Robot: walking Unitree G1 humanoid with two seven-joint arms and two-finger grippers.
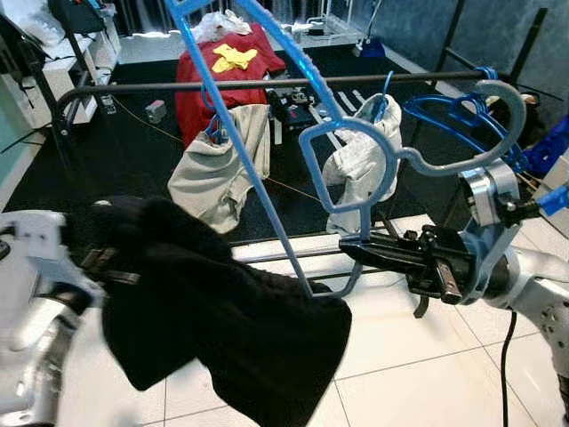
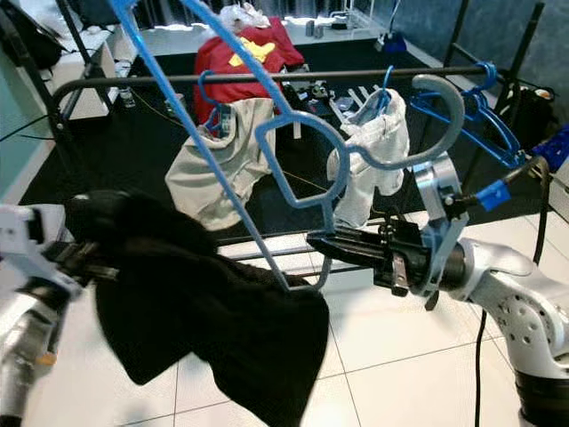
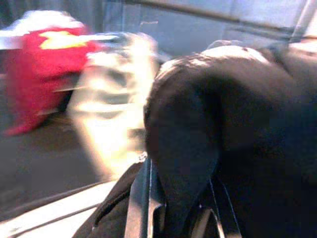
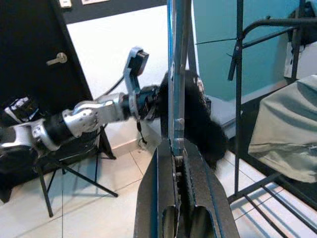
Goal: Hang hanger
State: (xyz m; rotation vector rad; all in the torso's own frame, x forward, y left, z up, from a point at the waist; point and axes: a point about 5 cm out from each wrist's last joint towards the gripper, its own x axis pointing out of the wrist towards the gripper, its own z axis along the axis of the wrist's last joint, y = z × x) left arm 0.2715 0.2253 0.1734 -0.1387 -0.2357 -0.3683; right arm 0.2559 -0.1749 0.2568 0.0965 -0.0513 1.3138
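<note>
A blue plastic hanger stands tilted in front of me, its hook pointing right, just short of the dark rack rail. My right gripper is shut on the hanger's frame below the neck; in the right wrist view the bar rises from between the fingers. A black garment hangs from my left gripper. My left gripper is buried in that cloth at the left and is shut on it.
On the rail hang a beige shirt, a white cloth and several blue hangers at its right end. A red shirt lies behind on the black mat. White tile floor lies below me.
</note>
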